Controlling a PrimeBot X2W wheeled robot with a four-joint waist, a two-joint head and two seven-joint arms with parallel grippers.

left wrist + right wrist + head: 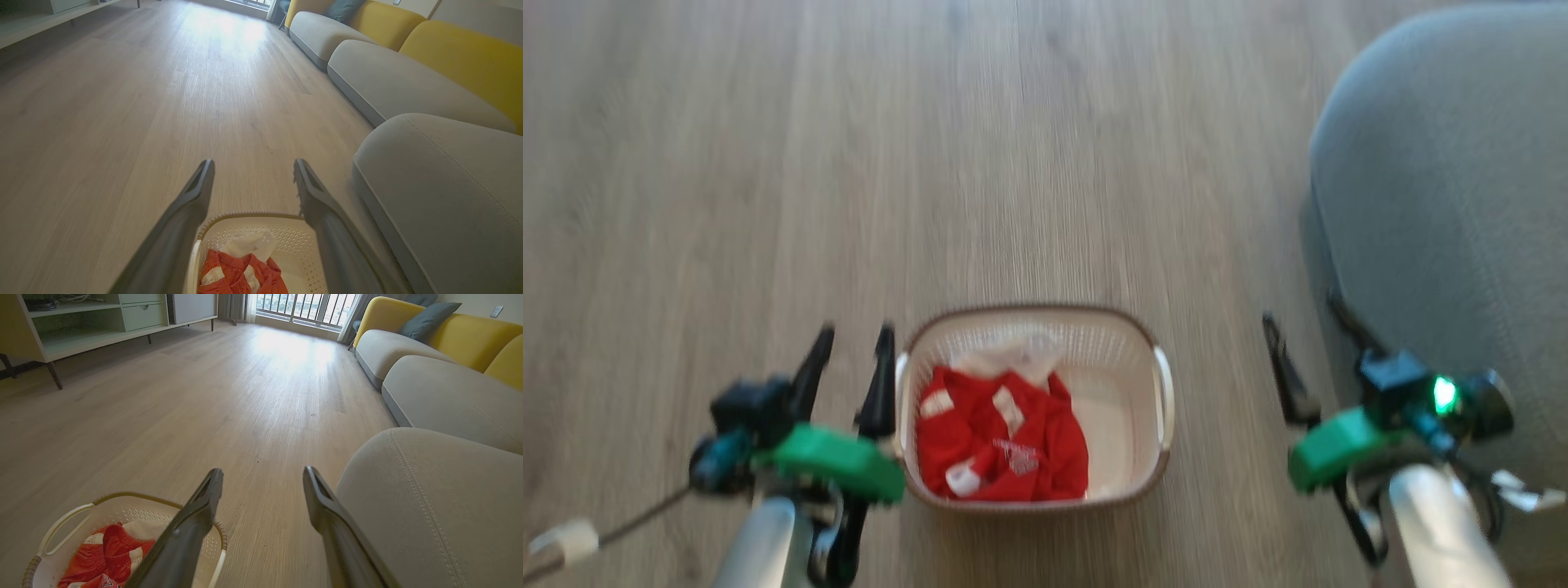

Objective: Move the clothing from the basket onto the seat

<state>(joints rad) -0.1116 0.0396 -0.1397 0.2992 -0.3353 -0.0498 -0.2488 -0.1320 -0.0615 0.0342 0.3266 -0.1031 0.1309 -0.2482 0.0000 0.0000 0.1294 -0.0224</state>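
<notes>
Head view: the basket (1129, 359) stands on the wooden floor (768, 163) between the two arms, with the clothing (1001, 441) bunched in its left half and a white cloth piece (1013, 355) at the heap's far side; the seat (1445, 204) rises at the right, apart from the basket. The left end effector (856, 335) hangs just beside the basket's left side, fingers spread wide and holding nothing; the right end effector (1300, 312) is likewise spread and empty, near the seat's edge.

The step in hand looks to be the reach into the basket. The left arm is nearer, so it should likely come over the rim, drop onto the highest red fold and close on fabric alone; lifting straight up before swinging right would keep the light basket from dragging.

The head view is blurred; the lettering cannot be read, and the number of garments cannot be told. Both wrist views cut off the basket's near part, and the seat runs out of frame at the right.
</notes>
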